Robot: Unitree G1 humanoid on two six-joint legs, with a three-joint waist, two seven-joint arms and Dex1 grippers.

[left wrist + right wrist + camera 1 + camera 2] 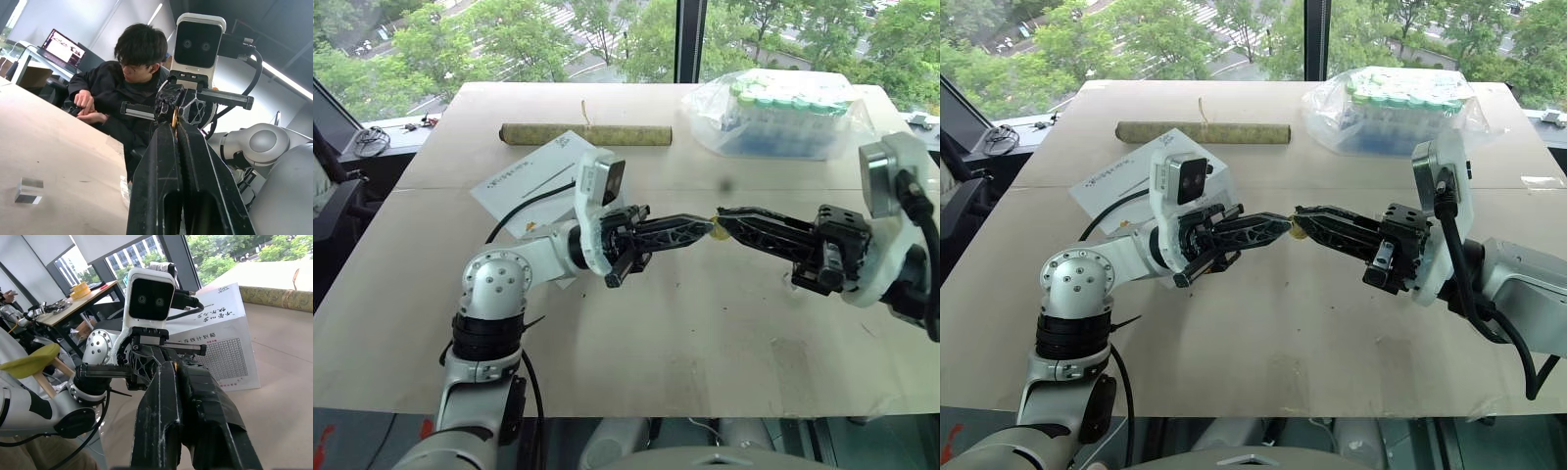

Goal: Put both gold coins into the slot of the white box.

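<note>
We see a tiny shiny gold coin pinched edge-on between the pressed-together fingers of our left tool, tip to tip with our nearly closed right tool, above the pale table by leafy windows.

White box on table, left of centre, behind the left gripper. Roll lies behind the box. Bag of tubes at back right. Both grippers meet tip to tip above table middle, right gripper coming from right, a coin between the tips.
</note>
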